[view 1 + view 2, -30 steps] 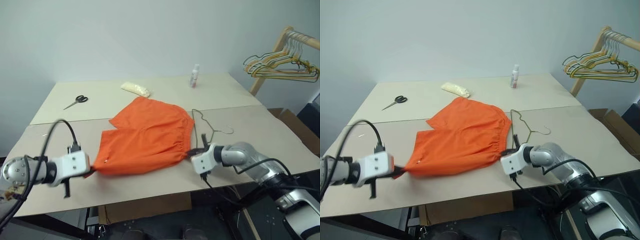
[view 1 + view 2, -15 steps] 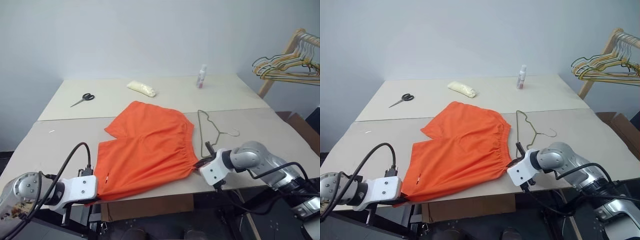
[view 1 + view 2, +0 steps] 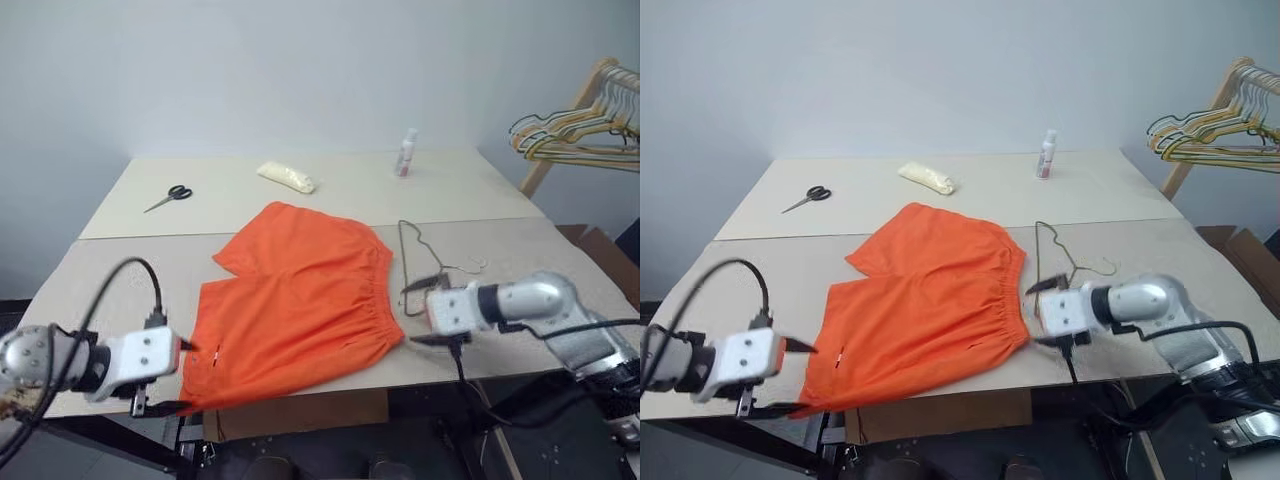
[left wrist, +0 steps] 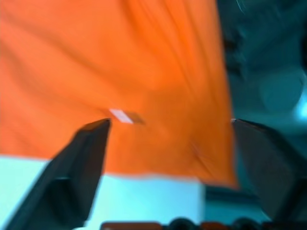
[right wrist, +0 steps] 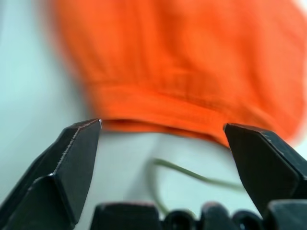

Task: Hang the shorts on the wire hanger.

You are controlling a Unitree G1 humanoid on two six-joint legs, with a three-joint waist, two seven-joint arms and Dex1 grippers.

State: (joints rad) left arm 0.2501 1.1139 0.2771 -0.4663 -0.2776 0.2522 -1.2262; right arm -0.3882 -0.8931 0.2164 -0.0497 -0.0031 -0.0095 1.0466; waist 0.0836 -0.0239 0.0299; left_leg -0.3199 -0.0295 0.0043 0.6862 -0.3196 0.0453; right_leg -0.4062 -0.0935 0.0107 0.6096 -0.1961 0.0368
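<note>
Beige table (image 3: 300,185) against pale wall; wooden rack (image 3: 575,115) at right.

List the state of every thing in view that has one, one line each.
shorts: lying flat on the table, near corner at the table's front edge, held by neither gripper
wire hanger: lying flat on the table beside the waistband, nothing on it
left gripper: open, at the shorts' near corner
right gripper: open, empty, by the waistband
scissors: closed, lying flat
bottle: upright, capped
hangers on the rack: hanging, bare
</note>
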